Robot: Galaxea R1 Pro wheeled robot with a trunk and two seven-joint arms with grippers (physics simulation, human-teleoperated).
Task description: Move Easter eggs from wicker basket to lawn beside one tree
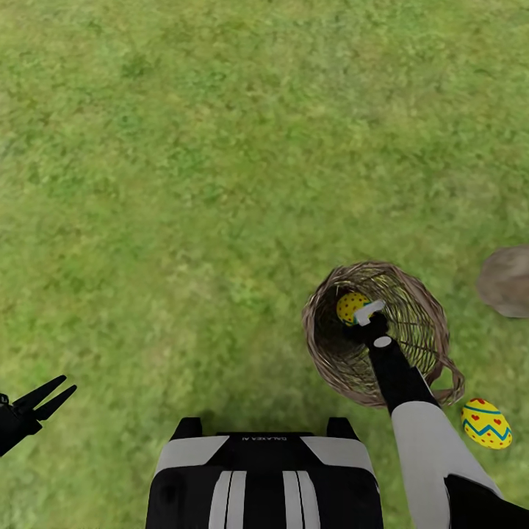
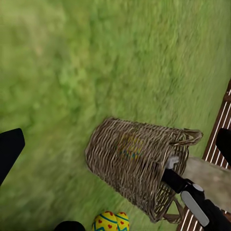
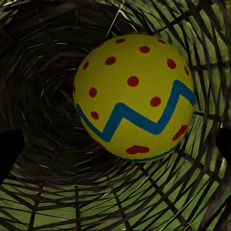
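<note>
The brown wicker basket (image 1: 411, 308) stands on the lawn (image 1: 184, 184) just ahead of my body, to the right. Inside it lies a yellow Easter egg (image 1: 350, 306) with red dots and a blue zigzag (image 3: 132, 96). My right gripper (image 1: 358, 317) reaches down into the basket. It is open, with its dark fingertips (image 3: 9, 151) wide apart on either side of that egg and not touching it. A second egg (image 1: 486, 424), with red hearts, lies on the grass right of the basket (image 2: 139, 163). My left gripper (image 1: 67, 386) hangs open and empty at the far left.
The pale grey-brown foot of a tree (image 1: 507, 281) stands just right of the basket, with the heart egg (image 2: 110, 222) close by. A brown slatted fence (image 2: 219, 130) runs behind the trunk. Grass stretches ahead and to the left.
</note>
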